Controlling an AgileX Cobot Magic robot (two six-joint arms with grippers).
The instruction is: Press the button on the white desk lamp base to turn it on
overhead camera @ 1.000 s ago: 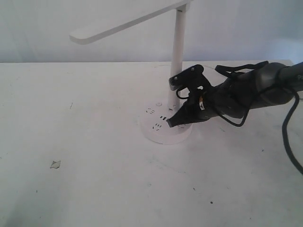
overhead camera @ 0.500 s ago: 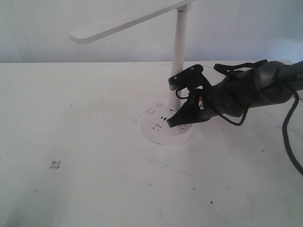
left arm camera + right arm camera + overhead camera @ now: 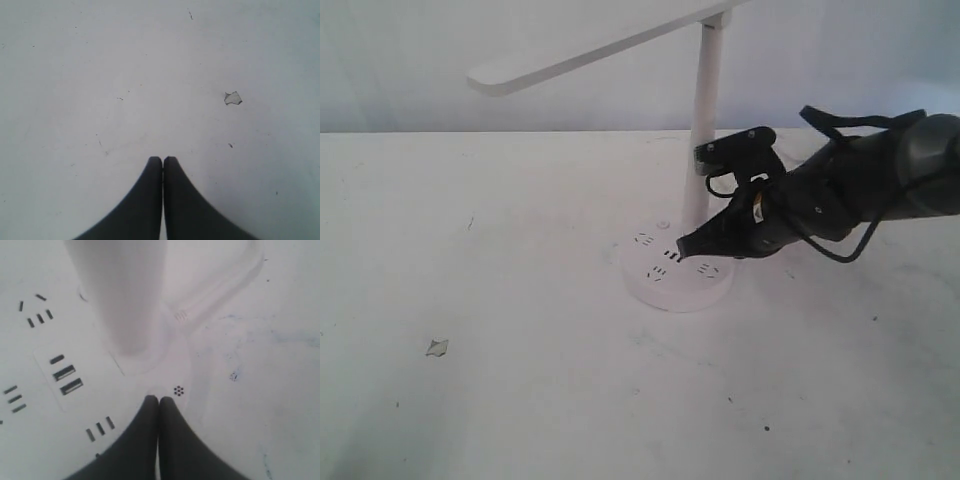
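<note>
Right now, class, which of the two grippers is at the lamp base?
The right gripper: its shut tips are over the white desk lamp base; the left gripper is over the table instead.

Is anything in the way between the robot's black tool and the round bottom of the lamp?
No, nothing I can see. The right tool, shut, is right over the white desk lamp base, next to the pole. I cannot tell if it touches.

Scuffed white tabletop (image 3: 520,400), pale bluish wall (image 3: 420,40) behind, small grey chip (image 3: 437,347), soft even light
</note>
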